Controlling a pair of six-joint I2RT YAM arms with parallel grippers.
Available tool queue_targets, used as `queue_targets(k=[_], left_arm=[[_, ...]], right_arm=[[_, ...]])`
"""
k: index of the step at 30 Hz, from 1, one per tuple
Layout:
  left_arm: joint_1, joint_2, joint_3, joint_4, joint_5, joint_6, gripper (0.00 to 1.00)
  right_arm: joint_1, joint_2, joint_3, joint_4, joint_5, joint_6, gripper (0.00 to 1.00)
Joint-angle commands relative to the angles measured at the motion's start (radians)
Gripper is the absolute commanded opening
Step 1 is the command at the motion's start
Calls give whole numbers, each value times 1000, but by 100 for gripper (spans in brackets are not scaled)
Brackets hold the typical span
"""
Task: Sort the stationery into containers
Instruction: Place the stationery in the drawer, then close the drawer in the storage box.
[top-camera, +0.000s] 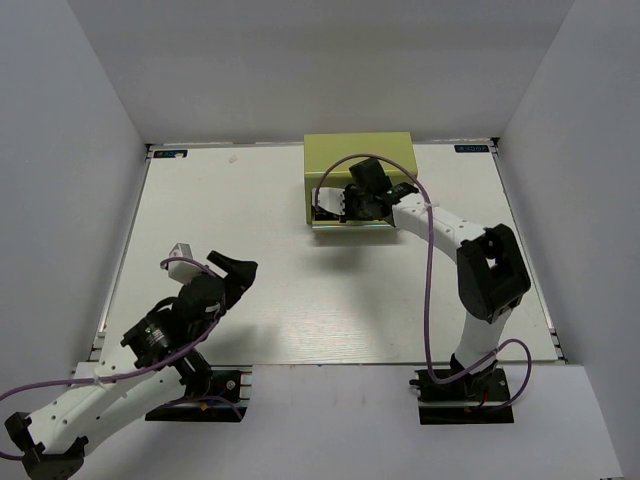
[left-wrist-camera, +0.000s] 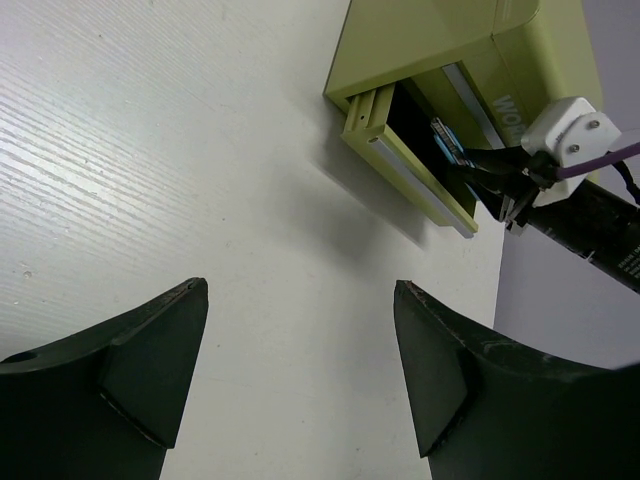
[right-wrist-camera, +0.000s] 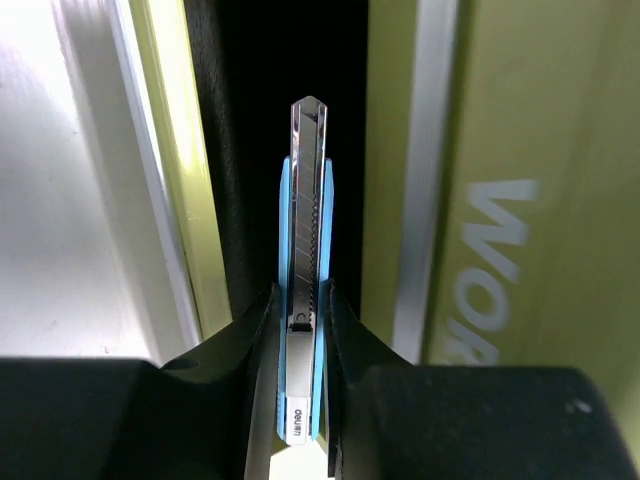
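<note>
Seemingly near done: right end effector (right-wrist-camera: 302, 305) gripped a blue cutter (right-wrist-camera: 308, 180) over the chest (top-camera: 360, 155)'s open drawer (left-wrist-camera: 410, 175); left end effector (left-wrist-camera: 300, 290) wide, empty; worktop (top-camera: 250, 200) showed no loose stationery.

We see bright, even overhead light; the chest (top-camera: 360, 155) casts a soft shadow on the white table (top-camera: 230, 220); the chest's lettering looks blurred in the right wrist view.

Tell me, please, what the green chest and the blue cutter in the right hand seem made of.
The green chest: likely painted sheet metal; smooth satin faces, crisp folded edges. The blue cutter: probably glossy plastic body, with a shiny steel blade scored in segments.
</note>
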Motion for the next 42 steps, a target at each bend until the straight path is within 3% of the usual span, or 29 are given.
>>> queue_targets(k=[1, 3, 5, 9, 12, 16, 20, 24, 36, 42], left_arm=[[2, 10, -8, 9, -4, -1, 85], [2, 10, -8, 9, -4, -1, 85], [2, 19, -8, 18, -4, -1, 85], [2, 28, -17, 39, -4, 8, 85], [2, 37, -17, 39, -4, 8, 86], [2, 48, -17, 50, -4, 17, 87], [2, 57, -17, 61, 5, 17, 87], [2, 57, -17, 61, 5, 27, 87], [2, 66, -17, 70, 14, 27, 87], [2, 66, -17, 70, 14, 27, 87]], right_arm=[[-14, 11, 66, -21, -20, -20, 12], [-20, 6, 66, -31, -31, -14, 30], [-23, -6, 63, -37, -52, -2, 38], [-32, -24, 86, -66, -87, 32, 40], [-37, -33, 113, -97, -136, 56, 36], [-43, -53, 136, -207, -244, 61, 0], [-35, -67, 111, -378, -435, -73, 0], [-32, -37, 104, -450, -479, -138, 0], [-28, 127, 140, -295, -281, 6, 0], [-29, 122, 66, -79, -89, 131, 0]])
